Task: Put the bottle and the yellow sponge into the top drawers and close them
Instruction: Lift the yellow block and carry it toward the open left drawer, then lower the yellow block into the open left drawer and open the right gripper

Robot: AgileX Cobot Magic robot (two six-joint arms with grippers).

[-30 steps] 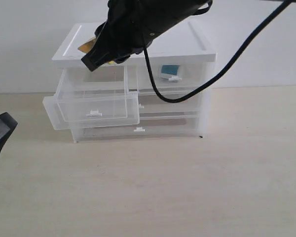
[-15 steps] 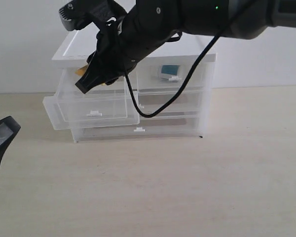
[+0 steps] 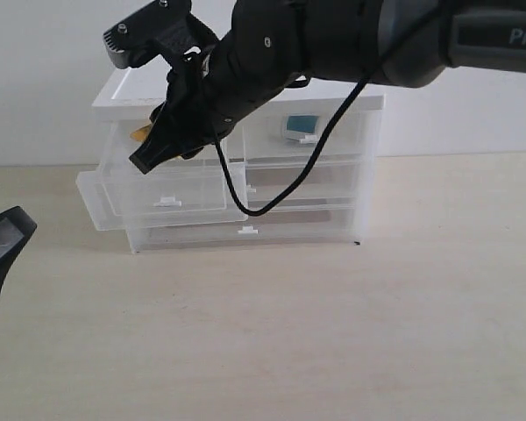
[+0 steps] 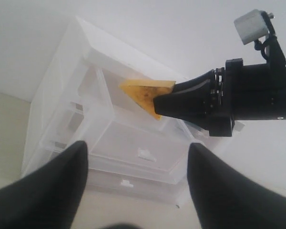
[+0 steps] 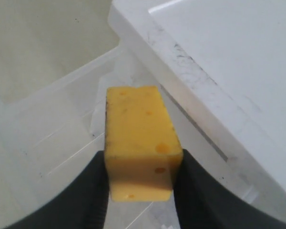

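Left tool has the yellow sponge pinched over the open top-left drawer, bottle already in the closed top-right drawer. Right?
No: the right tool pinches the yellow sponge, as the right wrist view shows; the left tool is open and empty. The rest stands: sponge over the open top-left drawer, bottle in the closed top-right drawer.

Speckled yellow sponge [image 5: 140,143] above open left top drawer [image 3: 202,189]; bottle [image 3: 301,125] inside closed right drawer [image 3: 342,132]

place: robot lab bench | seen: pale tabletop [image 3: 351,342], blank white wall [image 3: 35,79], black arm [image 3: 333,35]
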